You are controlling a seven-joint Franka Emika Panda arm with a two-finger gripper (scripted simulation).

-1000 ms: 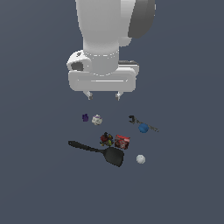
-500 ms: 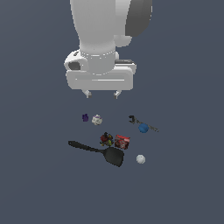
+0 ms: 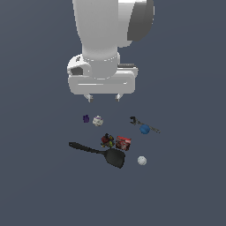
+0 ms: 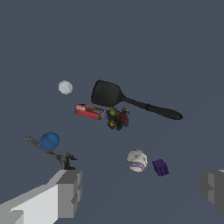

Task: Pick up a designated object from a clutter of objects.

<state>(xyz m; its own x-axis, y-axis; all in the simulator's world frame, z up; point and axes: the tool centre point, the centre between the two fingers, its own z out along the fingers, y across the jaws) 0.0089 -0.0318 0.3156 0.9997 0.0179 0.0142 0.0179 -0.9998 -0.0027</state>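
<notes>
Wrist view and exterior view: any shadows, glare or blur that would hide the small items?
Exterior view: flat, even render, no cast shadows or glare on the grey floor; the red box and black spatula are sharp but tiny. Wrist view: equally flat and unblurred; the red box shows edge-on, and the gripper fingers are cut off at the frame edge.

In the wrist view the two fingers [image 4: 65,192] of the gripper [image 4: 140,188] are cut off by the picture's edge. The exterior view cuts off the arm [image 3: 112,26] at its top edge. The white round mark on the red box [image 3: 123,143] is too small to read.
</notes>
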